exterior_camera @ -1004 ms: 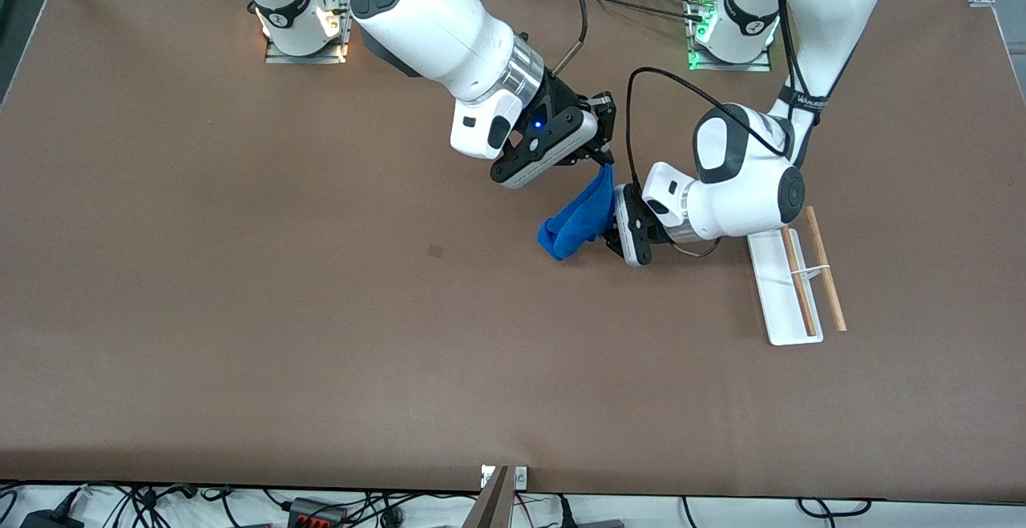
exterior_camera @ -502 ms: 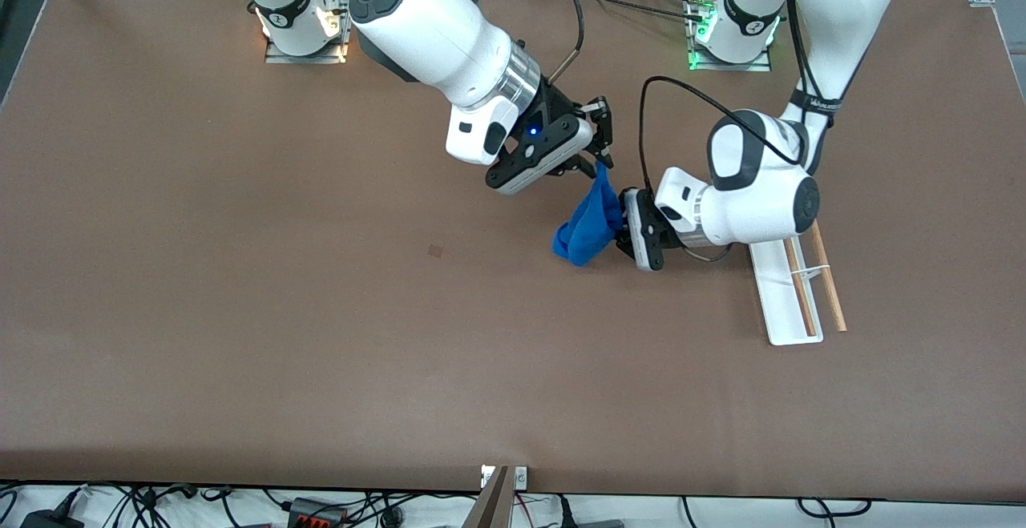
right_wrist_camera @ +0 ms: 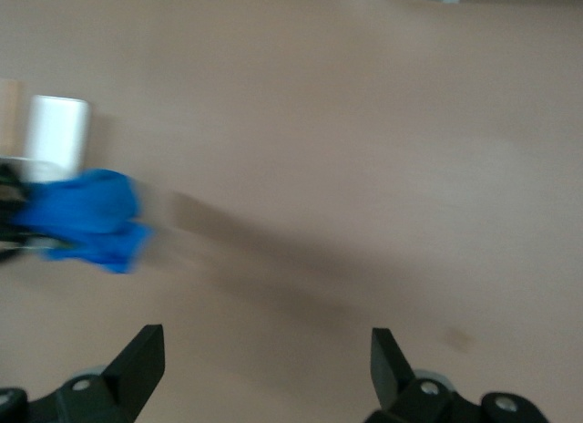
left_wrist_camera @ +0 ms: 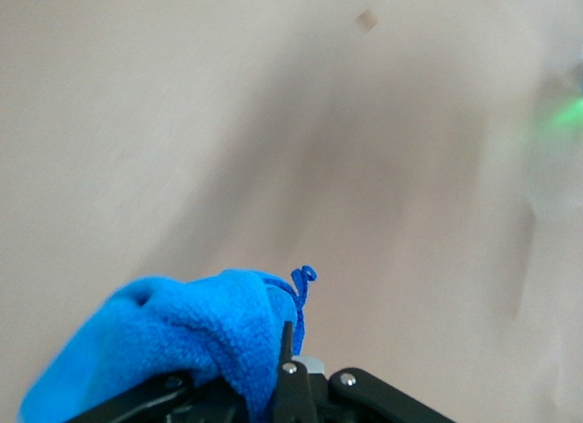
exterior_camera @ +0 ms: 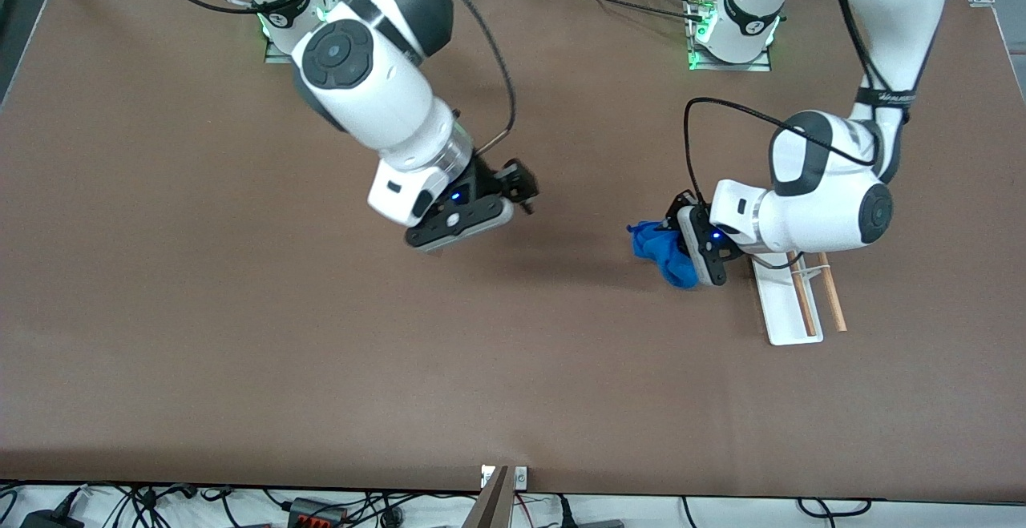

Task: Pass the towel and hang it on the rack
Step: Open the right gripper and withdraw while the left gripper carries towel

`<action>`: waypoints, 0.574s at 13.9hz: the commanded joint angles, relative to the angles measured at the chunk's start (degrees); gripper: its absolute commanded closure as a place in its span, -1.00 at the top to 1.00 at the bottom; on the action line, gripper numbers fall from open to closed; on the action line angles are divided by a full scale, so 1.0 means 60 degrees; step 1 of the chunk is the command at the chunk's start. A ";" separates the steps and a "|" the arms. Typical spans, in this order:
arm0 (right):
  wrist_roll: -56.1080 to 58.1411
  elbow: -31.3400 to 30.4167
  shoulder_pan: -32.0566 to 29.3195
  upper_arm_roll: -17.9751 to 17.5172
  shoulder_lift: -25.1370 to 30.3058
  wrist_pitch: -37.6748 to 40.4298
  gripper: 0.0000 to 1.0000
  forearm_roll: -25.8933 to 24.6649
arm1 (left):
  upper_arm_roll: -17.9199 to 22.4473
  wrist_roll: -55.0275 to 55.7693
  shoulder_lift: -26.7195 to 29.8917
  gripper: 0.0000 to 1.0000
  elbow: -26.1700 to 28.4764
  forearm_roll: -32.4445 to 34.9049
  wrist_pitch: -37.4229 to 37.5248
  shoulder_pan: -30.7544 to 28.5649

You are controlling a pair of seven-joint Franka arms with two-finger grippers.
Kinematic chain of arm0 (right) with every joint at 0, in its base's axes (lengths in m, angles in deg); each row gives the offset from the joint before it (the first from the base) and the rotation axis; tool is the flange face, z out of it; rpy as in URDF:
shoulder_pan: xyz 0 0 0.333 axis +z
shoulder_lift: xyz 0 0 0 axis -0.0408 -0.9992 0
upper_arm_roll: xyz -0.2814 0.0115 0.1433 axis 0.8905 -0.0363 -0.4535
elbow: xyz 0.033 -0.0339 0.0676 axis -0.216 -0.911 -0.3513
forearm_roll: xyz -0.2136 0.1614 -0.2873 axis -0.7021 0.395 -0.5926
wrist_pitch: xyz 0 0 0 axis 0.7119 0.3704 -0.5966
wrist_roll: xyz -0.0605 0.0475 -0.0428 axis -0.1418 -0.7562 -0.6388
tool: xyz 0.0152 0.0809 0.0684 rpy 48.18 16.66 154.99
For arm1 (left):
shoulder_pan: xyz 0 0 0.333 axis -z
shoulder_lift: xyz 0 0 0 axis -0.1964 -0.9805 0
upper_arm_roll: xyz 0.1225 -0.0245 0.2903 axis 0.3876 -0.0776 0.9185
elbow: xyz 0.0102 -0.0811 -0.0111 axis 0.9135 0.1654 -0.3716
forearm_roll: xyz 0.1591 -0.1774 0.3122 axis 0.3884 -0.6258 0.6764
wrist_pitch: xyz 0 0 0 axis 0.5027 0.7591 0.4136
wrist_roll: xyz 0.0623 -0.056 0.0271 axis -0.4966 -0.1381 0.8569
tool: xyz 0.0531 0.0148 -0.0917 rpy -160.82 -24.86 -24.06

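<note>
The bright blue towel (exterior_camera: 659, 254) hangs bunched from my left gripper (exterior_camera: 669, 231), which is shut on it just beside the rack (exterior_camera: 776, 308), toward the table's middle. The rack has a flat white base and two thin wooden rods (exterior_camera: 830, 304) and stands at the left arm's end of the table. In the left wrist view the fuzzy towel (left_wrist_camera: 173, 336) is pinched by my left gripper (left_wrist_camera: 273, 373). My right gripper (exterior_camera: 525, 187) is over the bare table middle, open and empty. In the right wrist view its fingertips (right_wrist_camera: 143, 355) stand wide apart, and the towel (right_wrist_camera: 86, 218) shows farther off.
The brown tabletop (exterior_camera: 240, 312) stretches wide around both arms. A small dark mark (right_wrist_camera: 453, 339) sits on it near my right gripper. Both arm bases (exterior_camera: 728, 39) stand along the table's edge farthest from the front camera.
My right gripper opened, let go of the towel and drew back toward its own end. My left gripper carried the towel toward the rack.
</note>
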 commanded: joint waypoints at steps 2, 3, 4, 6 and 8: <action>-0.0074 -0.0309 -0.1261 0.0034 0.0278 0.1413 1.00 -0.0525 | -0.0002 0.2242 0.0428 -0.99 -0.1188 0.1868 0.1710 -0.0128; -0.0045 -0.0309 -0.1541 0.0122 0.0278 0.1590 1.00 -0.0830 | -0.0002 0.2464 0.0428 -0.99 -0.1365 0.1987 0.1801 -0.0273; 0.0042 -0.0309 -0.1862 0.0224 0.0278 0.1809 1.00 -0.1210 | 0.0042 0.2654 0.0428 -0.99 -0.1424 0.2002 0.1903 -0.0390; 0.0131 -0.0294 -0.2536 0.0197 0.0278 0.2147 1.00 -0.1507 | 0.0174 0.2903 0.0428 -0.99 -0.1440 0.2454 0.1963 -0.0567; 0.0131 -0.0280 -0.2832 0.0254 0.0568 0.2484 1.00 -0.1565 | 0.0261 0.4057 0.0428 -0.99 -0.1527 0.2558 0.2021 -0.0713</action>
